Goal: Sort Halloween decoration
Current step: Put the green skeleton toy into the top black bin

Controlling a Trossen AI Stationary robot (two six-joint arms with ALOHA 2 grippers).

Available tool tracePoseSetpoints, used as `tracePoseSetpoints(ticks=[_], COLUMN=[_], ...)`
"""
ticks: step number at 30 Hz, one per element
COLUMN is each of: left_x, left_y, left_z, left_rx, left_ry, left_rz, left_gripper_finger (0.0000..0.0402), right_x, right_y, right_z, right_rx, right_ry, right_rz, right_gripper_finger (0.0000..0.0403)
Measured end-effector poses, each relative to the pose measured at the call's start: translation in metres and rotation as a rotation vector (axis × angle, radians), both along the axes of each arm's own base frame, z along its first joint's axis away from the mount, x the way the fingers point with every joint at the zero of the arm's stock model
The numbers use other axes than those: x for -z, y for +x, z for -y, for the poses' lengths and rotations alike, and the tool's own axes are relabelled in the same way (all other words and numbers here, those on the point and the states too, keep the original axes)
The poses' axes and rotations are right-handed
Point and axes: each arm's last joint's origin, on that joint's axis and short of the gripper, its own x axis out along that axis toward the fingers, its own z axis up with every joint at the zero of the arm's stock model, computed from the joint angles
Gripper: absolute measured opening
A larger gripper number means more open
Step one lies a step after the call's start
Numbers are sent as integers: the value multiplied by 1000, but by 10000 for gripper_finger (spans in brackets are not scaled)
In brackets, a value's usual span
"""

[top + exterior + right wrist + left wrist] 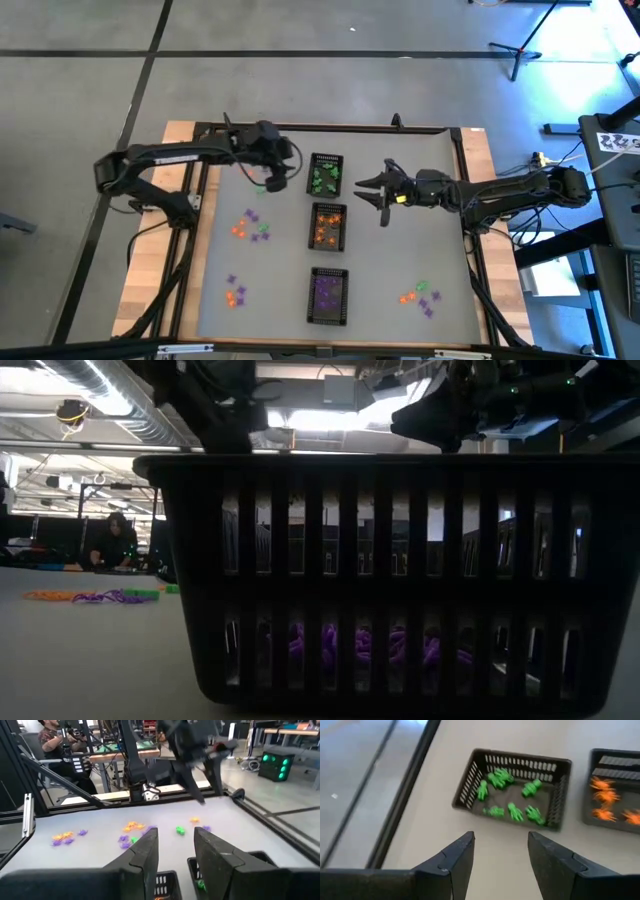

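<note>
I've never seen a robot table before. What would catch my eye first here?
Three black baskets line the table's middle, each holding one colour: green toys in the far one, orange in the middle, purple in the nearest. Either side, mixed loose trinkets wait on the table, with the left gripper and right gripper open above.

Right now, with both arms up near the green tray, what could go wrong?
The left gripper hangs open short of the green tray; anything released here would land on the table, not in the tray.

The right gripper hovers open on the tray's other side. If both reach in together, they might collide.

Loose trinkets lie mixed in tight clusters, so a grab could catch a wrong colour too.
</note>
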Motion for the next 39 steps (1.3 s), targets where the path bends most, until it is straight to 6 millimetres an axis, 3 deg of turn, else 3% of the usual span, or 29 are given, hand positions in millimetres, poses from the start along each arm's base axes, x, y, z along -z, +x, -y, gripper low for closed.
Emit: tracePoseSetpoints(ticks=[3, 8, 13, 18, 27, 39], left_x=[1, 37, 78, 100, 114, 114], left_y=[-20, -46, -64, -75, -77, -70], left_z=[-7, -20, -11, -2, 10, 20], left_rx=[-80, -207, -258, -265, -263, -257], left_ry=[-32, -118, -201, -230, -267, -260], left_rz=[1, -97, -212, -262, -257, -232], left_gripper_finger=[177, 177, 177, 176, 176, 176], right_x=[1, 1, 5, 9, 7, 7], right_y=[0, 0, 3, 5, 6, 6], right_z=[0, 0, 1, 1, 1, 1], right_rx=[2, 4, 19, 44, 43, 43], right_ry=[22, 42, 48, 46, 45, 45], right_rz=[-7, -4, -18, -33, -11, -16], right_gripper_finger=[123, 124, 124, 124, 124, 124])
